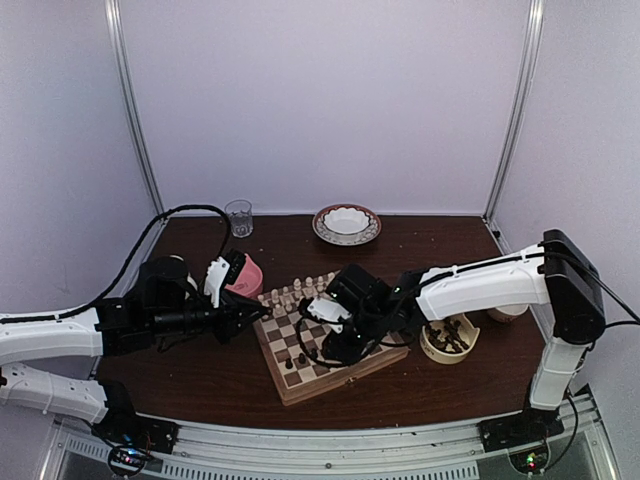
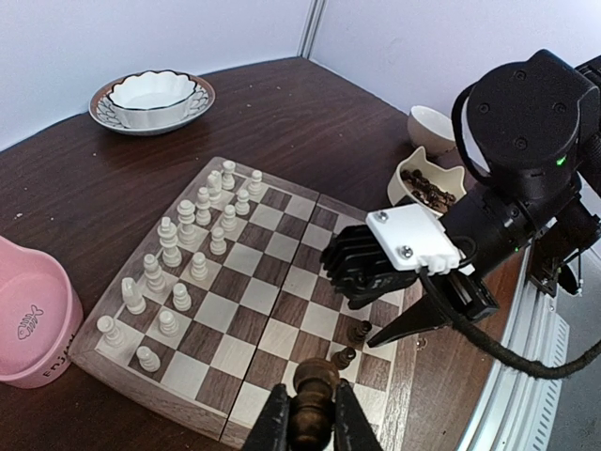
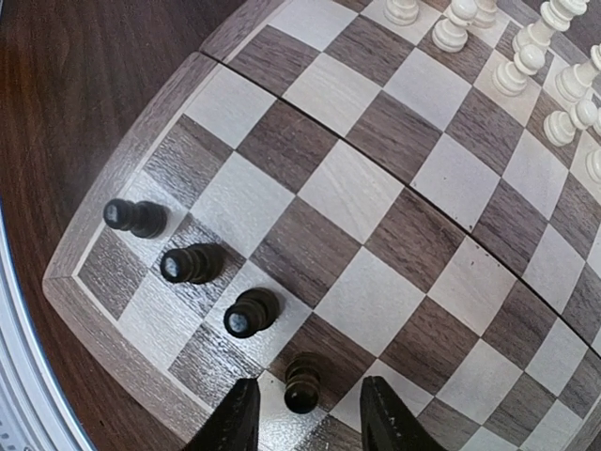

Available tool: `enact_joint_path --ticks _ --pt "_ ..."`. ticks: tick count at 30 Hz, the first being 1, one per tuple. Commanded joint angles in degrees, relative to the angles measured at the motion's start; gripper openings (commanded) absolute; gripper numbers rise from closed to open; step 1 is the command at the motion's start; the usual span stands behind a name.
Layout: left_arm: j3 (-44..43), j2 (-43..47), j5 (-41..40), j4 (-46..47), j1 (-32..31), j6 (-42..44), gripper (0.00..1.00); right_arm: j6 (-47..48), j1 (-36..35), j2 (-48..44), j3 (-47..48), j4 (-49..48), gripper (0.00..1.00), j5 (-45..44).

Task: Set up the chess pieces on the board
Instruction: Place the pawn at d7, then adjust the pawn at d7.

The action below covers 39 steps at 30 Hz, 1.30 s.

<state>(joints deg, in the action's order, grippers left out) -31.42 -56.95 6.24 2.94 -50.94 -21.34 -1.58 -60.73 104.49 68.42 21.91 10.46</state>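
In the left wrist view my left gripper is shut on a dark brown chess piece, held above the near edge of the board. In the top view that gripper hovers at the board's left side. My right gripper stands open low over the board, its fingers on either side of an upright dark pawn without touching it. Three more dark pieces stand in a row beside it. Cream-white chessmen fill the far two rows.
A cat-shaped cream bowl with several dark pieces sits right of the board. A pink bowl lies at the board's left corner. A glass and a patterned plate with a white bowl stand at the back.
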Motion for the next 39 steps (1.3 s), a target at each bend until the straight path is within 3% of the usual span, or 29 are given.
enact_joint_path --ticks 1,4,13,17,18,19,31,35,39 --pt "-1.54 0.39 0.19 2.17 0.42 0.07 0.00 -0.90 -0.38 -4.18 -1.09 -2.26 0.45 -1.58" --pt "-1.41 0.50 -0.46 2.07 0.41 0.23 0.00 -2.61 -0.35 -10.29 -4.10 -4.32 0.48 -3.06" --pt "-2.27 -1.68 -3.48 1.01 0.44 0.21 0.00 -13.42 -0.40 -33.79 -13.52 -12.99 0.82 -1.16" --pt "-3.01 -1.88 -7.39 -0.79 0.40 -0.54 0.00 -19.77 -0.35 -39.39 -18.26 -18.65 0.87 -0.43" --pt "-3.03 -1.88 -7.48 -0.83 0.40 -0.50 0.00 -20.67 -0.35 -41.18 -19.42 -19.54 0.98 -0.77" --pt "-3.15 -1.79 -7.29 -0.95 0.40 -0.46 0.00 -21.26 -0.35 -42.97 -20.86 -21.04 0.99 -1.97" --pt "-3.45 -0.46 -7.36 -2.07 0.41 0.18 0.00 -19.91 0.07 -61.94 -30.82 -24.32 1.00 -11.34" --pt "-3.48 -1.00 -6.35 -1.75 0.40 -0.42 0.00 -20.83 1.76 -63.17 -31.25 -23.12 1.00 -12.09" --pt "-3.34 -0.28 -6.24 -1.87 0.40 -0.55 0.00 -18.90 1.93 -60.39 -31.28 -24.97 1.00 -6.30"
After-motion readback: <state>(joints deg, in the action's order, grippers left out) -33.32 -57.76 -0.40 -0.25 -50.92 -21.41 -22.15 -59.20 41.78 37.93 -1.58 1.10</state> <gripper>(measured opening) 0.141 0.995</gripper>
